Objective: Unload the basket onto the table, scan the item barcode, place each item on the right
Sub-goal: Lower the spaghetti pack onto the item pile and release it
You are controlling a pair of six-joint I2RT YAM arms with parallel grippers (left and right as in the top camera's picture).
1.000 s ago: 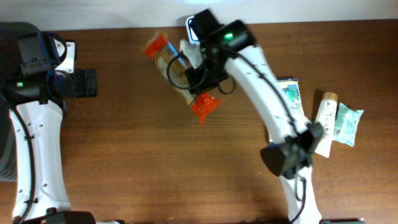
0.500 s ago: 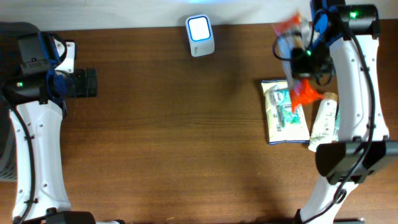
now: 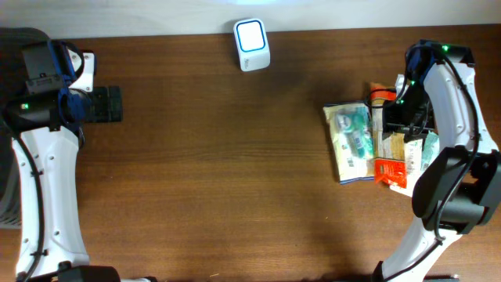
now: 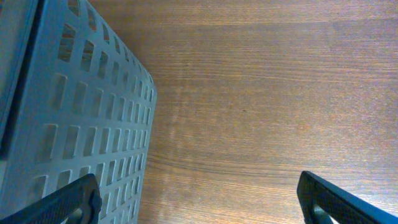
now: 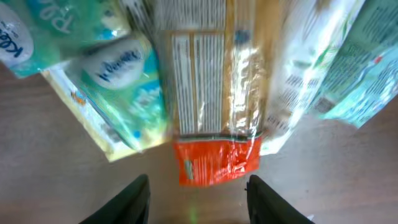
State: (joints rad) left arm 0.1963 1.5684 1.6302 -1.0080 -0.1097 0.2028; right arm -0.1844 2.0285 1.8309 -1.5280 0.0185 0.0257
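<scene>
Orange-ended packet (image 5: 211,106) lies just beyond the right pincer (image 5: 198,186), jaws parted, gripping nothing.

A brown wooden table (image 3: 235,157) fills the scene. On its right side a green tissue pack (image 3: 351,141) lies flat, label up. Further right, a white tube (image 5: 298,81) and a teal packet (image 5: 364,56) lie side by side. A grey slotted basket (image 4: 81,124) stands at the left edge.

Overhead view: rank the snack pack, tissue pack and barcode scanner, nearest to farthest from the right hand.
1. Snack pack, far right, just below the right hand.
2. Tissue pack, beside it on the left.
3. Barcode scanner, top centre edge.
</scene>
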